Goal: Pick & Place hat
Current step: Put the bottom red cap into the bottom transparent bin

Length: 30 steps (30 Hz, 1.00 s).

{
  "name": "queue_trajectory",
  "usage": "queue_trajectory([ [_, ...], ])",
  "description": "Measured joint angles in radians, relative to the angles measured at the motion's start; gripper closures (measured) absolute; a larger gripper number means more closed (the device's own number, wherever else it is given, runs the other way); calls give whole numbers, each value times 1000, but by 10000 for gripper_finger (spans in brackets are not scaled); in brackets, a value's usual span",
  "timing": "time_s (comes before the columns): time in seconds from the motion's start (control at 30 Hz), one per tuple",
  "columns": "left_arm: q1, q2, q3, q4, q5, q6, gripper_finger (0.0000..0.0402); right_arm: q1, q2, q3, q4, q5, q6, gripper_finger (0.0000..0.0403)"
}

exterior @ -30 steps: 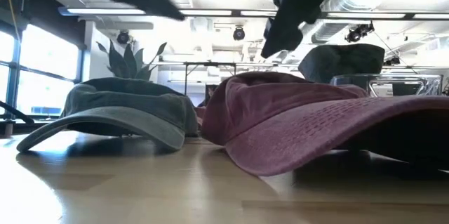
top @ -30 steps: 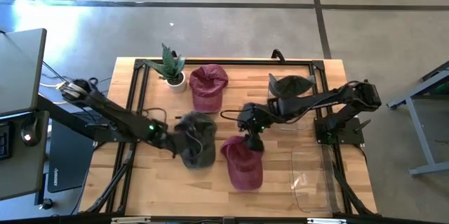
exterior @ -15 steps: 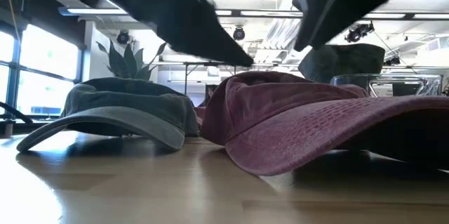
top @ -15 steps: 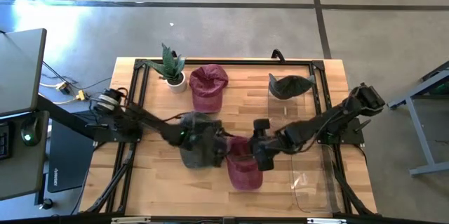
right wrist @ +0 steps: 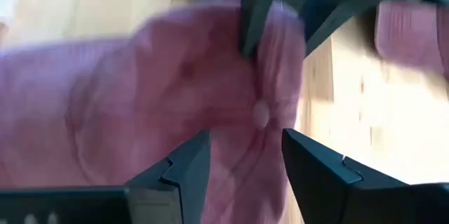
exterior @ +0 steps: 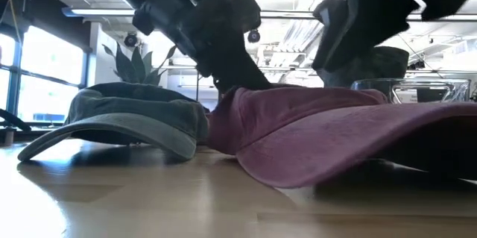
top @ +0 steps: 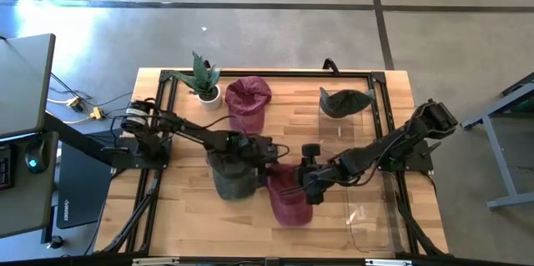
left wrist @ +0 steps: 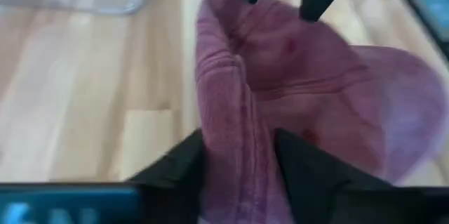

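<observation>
Where pincers meet, grey cap (top: 233,174) alongside

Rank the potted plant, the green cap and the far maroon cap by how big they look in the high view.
1. Green cap, partly under the left arm, and the far maroon cap: too alike to rank.
2. Potted plant, clearly the smallest.

Overhead, table-level, two close wrist views

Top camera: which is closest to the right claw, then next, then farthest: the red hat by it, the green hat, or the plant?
From the right gripper:
1. Red hat, under the gripper.
2. Green hat, beside it toward the left arm.
3. Plant, far back corner.
</observation>
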Motion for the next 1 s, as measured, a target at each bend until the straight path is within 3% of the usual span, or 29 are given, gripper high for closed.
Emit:
queue_trajectory([
  [0.17,-17,-42,-1,-67,63,67,387,2,11,1,77,14,-104,232],
  [0.33,-42,-76,-4,-136,37,129,364,-27,72,1,130,-81,-141,186],
  [0.43,-56,-102,-12,-171,24,162,353,-63,103,1,157,-74,-157,152],
  [0.53,-63,-110,-16,-215,22,169,350,-99,113,0,156,-86,-182,142],
  [0.63,-63,-110,-16,-249,21,178,350,-142,113,1,190,-178,-188,162],
  [0.8,-60,-142,-13,-297,1,213,350,-209,113,1,250,-335,-192,233],
  [1.0,-61,-266,-14,-439,-172,205,350,-232,113,1,275,-274,-254,326],
])
